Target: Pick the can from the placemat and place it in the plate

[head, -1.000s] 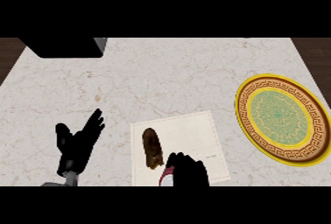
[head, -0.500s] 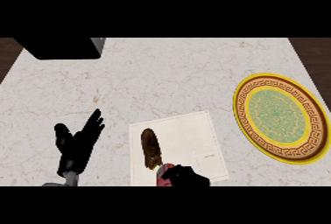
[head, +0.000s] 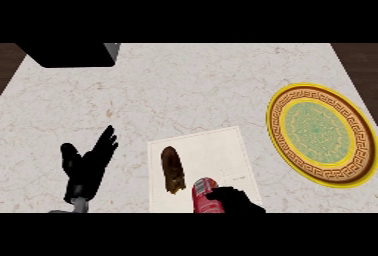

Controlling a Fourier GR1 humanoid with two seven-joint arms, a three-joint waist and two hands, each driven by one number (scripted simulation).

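The right hand (head: 235, 200) sits at the lower edge of the view, at about six o'clock, its black fingers curled round the red can (head: 202, 195) and hiding the can's right side. The can is on the near end of the white placemat (head: 203, 157), just left of the hand's palm, one red end pointing toward twelve o'clock, so its long axis runs roughly near to far. A dark brown oblong thing (head: 171, 170) lies on the placemat just beside the can, at its ten o'clock. The yellow-rimmed plate (head: 279, 137) lies well apart from the hand at about two o'clock, beyond the placemat's right edge, and the right hand is clearly the nearer one to it. I judge the carry must go up and to the right. The left hand (head: 87, 162) rests with straight fingers at eight o'clock on the marble counter (head: 177, 90)
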